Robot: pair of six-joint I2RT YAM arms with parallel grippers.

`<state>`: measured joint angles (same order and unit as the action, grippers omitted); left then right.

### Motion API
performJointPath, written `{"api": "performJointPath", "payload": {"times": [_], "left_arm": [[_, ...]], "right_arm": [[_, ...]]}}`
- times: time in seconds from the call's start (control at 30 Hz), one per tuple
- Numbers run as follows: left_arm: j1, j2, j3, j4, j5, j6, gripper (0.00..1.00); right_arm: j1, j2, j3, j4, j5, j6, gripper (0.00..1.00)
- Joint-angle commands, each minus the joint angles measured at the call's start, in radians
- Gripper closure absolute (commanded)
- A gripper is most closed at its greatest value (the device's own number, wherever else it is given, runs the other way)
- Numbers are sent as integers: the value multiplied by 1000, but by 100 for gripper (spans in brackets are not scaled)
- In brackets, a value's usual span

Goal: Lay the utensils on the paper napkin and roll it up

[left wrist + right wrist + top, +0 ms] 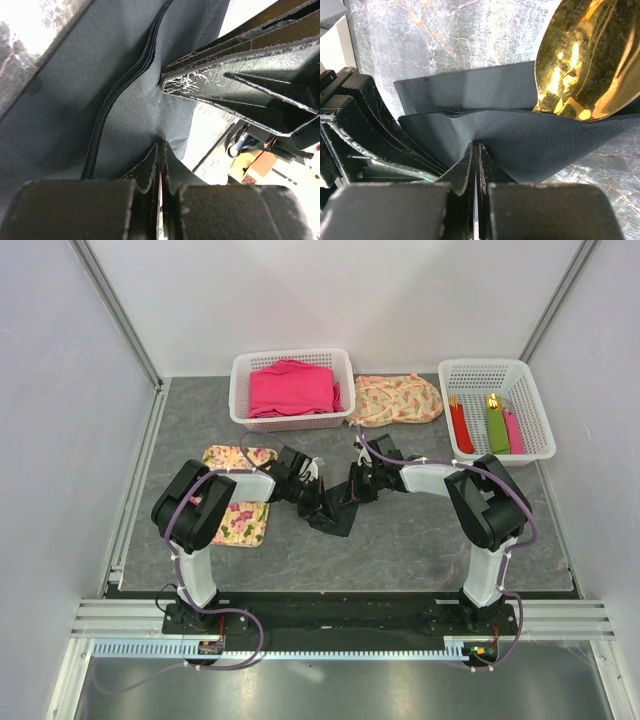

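Both hands meet over the middle of the table, where the black paper napkin (pixel 338 522) is lifted and creased between them. The left hand (pixel 160 152) is clenched on a fold of the napkin, the paper pinched between its pressed-together fingers. The right hand (pixel 475 150) is likewise clenched on the sheet, which rises to a peak at its tips. A gold spoon bowl (pixel 590 55) shows above the napkin's near layer, its lower part hidden behind it. The floral mat (pixel 240 502) lies toward the left edge, partly under the left arm. A white basket (pixel 238 390) of pink cloth (pixel 290 388) stands at the far edge
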<state>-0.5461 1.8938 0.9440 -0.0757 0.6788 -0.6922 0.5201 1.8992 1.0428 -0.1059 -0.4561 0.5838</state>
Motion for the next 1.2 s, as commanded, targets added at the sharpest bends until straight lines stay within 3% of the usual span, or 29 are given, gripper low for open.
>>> {"api": "performJointPath", "payload": {"times": [0.0, 0.07, 0.17, 0.3, 0.37, 0.6, 0.7, 1.17], "left_arm": [[0, 22, -16, -47, -70, 33, 97], [2, 11, -25, -39, -70, 31, 96], [3, -74, -45, 20, -36, 45, 85], [69, -229, -63, 31, 2, 85, 60], [103, -295, -60, -36, -22, 120, 53], [224, -296, -34, -229, -129, 209, 22], [225, -251, -14, -251, -142, 238, 14], [157, -65, 52, -291, -130, 192, 16]], "right_arm": [[6, 49, -1, -37, 50, -42, 100], [6, 54, -4, -37, 51, -44, 100], [11, 63, -4, -37, 48, -52, 100], [15, 73, -4, -37, 37, -52, 100], [18, 72, -4, -37, 31, -52, 100], [34, 61, -15, -47, 8, -97, 100], [34, 57, -18, -67, 5, -134, 100], [34, 80, -12, -117, -19, -173, 100]]}}
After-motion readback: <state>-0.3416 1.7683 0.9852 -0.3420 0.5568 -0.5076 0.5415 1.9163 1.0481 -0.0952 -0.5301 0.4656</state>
